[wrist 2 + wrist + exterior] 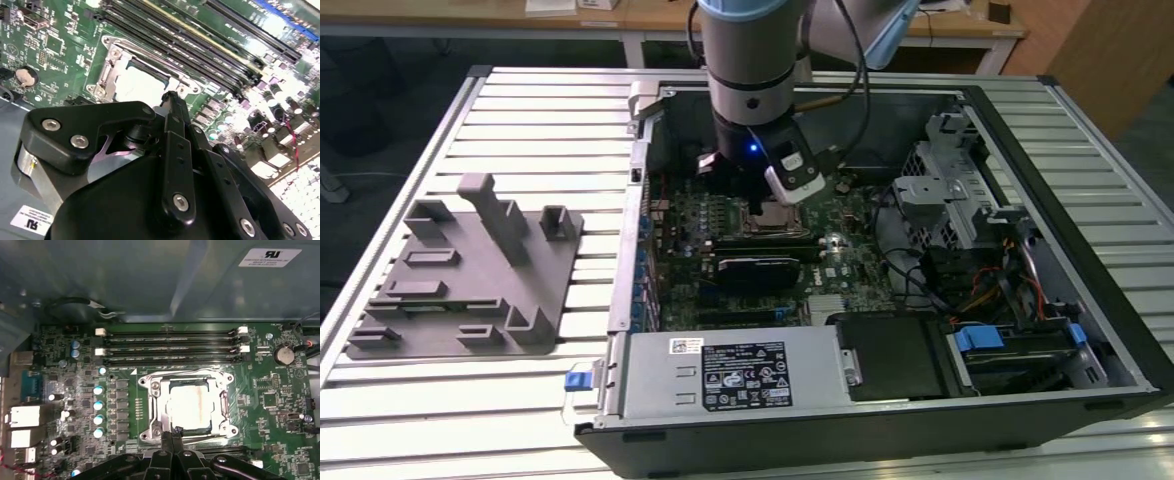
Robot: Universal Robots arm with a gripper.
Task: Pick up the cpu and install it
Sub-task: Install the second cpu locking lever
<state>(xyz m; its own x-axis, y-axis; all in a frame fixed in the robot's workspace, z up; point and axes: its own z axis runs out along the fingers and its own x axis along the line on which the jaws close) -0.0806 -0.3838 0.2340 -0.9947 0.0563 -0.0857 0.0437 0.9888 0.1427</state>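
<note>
**Q:** Over the motherboard (pixel 761 255), inside the open computer case (pixel 987 110) on the slatted bench (pixel 520 110): where is my hand, and where is the cpu?

**A:** My hand (pixel 172 432) hangs just above the left part of the socket frame (pixel 227 382). In both wrist views the fingertips (pixel 170 97) are drawn together to a point, with nothing between them. The cpu (pixel 187 405), its silvery top (pixel 140 86) catching glare, lies flat inside the frame, square to its sides as far as I can judge.

**Q:** Which step is this, then?

**A:** Placement looks done; I read this as checking or pressing the seat. The grey fixture tray (pixel 467 270), well apart at the exterior view's left, carries no chip.

**Q:** What does the next move demand?

**A:** A light, straight vertical motion, no sideways drag across the chip. The memory slots (pixel 170 347) run just beside the socket, so clearance there needs watching. Whether the retention lever is latched, I cannot tell.
</note>
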